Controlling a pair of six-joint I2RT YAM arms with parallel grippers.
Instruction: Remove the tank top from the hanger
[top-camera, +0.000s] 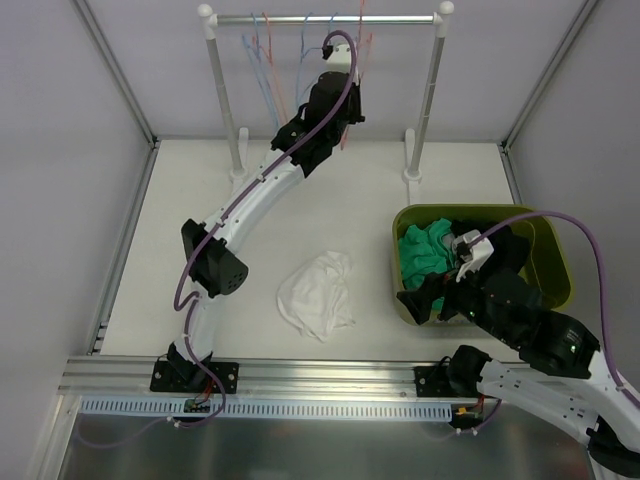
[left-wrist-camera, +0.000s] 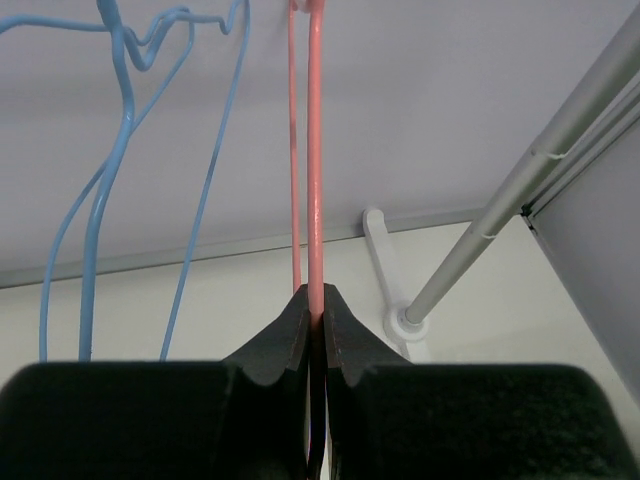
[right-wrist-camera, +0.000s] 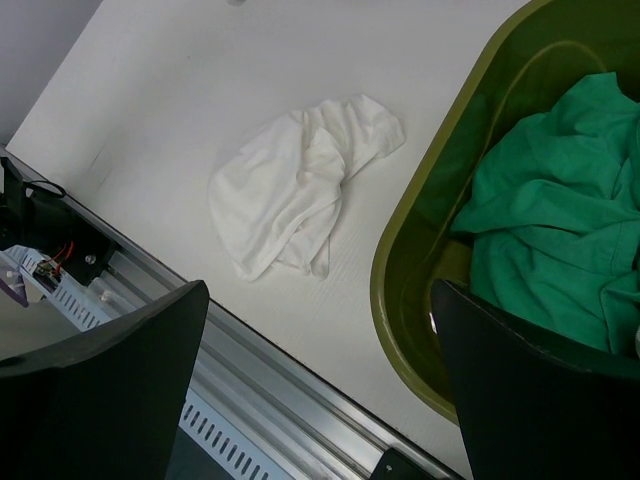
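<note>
Grey walls enclose a white tabletop (top-camera: 200, 200) where a rack (top-camera: 325, 18) stands along the far edge, strung with blue hangers (left-wrist-camera: 100, 200) and two red hangers (left-wrist-camera: 315, 150). The left arm (top-camera: 260, 195) reaches up to the rack, its jaws pinched shut on one red hanger's thin wire, which looks bare in the wrist view. The tank top (top-camera: 317, 293), white and crumpled, lies on the tabletop towards the middle of the near edge, apart from any hanger, so the garment appears to be off already. The right arm (top-camera: 540, 345) hovers on the right with its jaws spread wide and holding nothing, over the near left rim of a green bin (top-camera: 560, 265) of green clothes (top-camera: 425, 250). What remains seems to be parting with the hanger cleanly: its hook is hidden, so it should sit over the rail before the left jaws open. They should then open fully and back straight out, clear of the blue wires just beside.
</note>
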